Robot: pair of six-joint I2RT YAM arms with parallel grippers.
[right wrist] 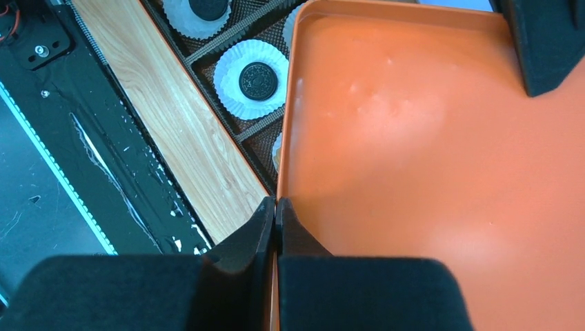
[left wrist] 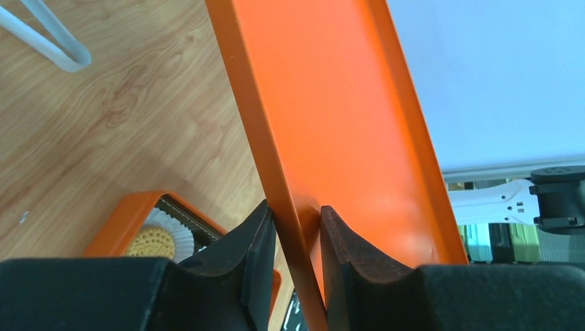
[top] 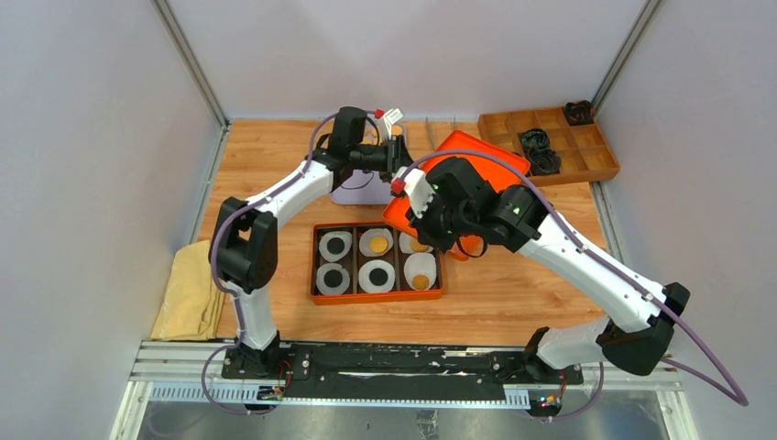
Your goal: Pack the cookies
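An orange box [top: 316,266] with six lined cells sits mid-table. Golden cookies [top: 378,243] lie in three cells on white liners, and dark round cookies [top: 333,246] lie in the other three. An orange lid [top: 481,151] hangs tilted above the box's right and far side. My left gripper [top: 400,156] is shut on the lid's far edge, with its fingers either side of the rim [left wrist: 296,234]. My right gripper [top: 417,206] is shut on the lid's near edge [right wrist: 276,214]. One golden cookie [left wrist: 152,241] shows in the left wrist view, and a dark cookie [right wrist: 257,71] in the right wrist view.
A wooden divided tray [top: 591,151] with black items stands at the back right. A yellow cloth [top: 191,289] lies at the left edge. A pale purple sheet [top: 362,188] lies under the left arm. White tongs [left wrist: 48,41] lie on the wood.
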